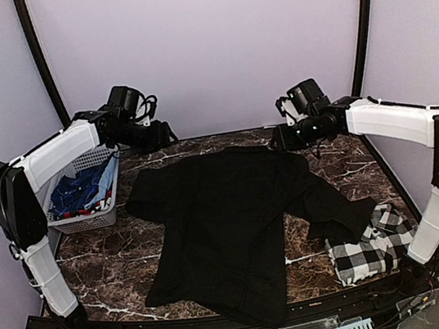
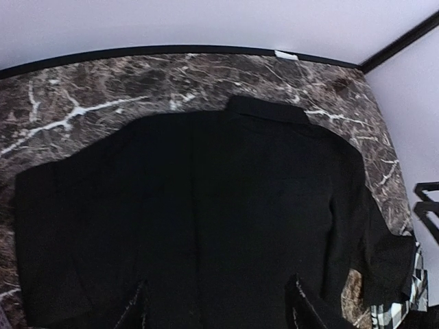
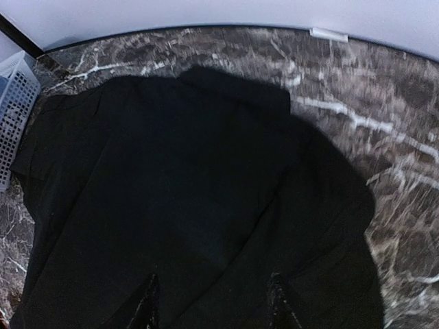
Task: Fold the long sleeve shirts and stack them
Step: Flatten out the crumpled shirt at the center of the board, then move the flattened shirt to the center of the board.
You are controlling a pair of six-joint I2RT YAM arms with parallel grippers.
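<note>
The plain black shirt [image 1: 220, 222] lies spread flat across the middle of the marble table, one sleeve trailing toward the front right. It fills the left wrist view [image 2: 206, 205] and the right wrist view [image 3: 185, 192]. The black-and-white checked shirt [image 1: 372, 245] lies folded at the front right, partly under that sleeve; a corner shows in the left wrist view [image 2: 413, 295]. My left gripper [image 1: 164, 133] hangs above the shirt's far left edge, jaws open and empty [image 2: 219, 301]. My right gripper [image 1: 276, 141] hangs above the far right edge, jaws open and empty [image 3: 212, 298].
A white lattice basket [image 1: 83, 193] holding blue cloth stands at the back left, under my left arm; its corner shows in the right wrist view [image 3: 14, 116]. Bare marble table [image 1: 110, 263] shows left of the shirt and at the back right. Walls enclose the table.
</note>
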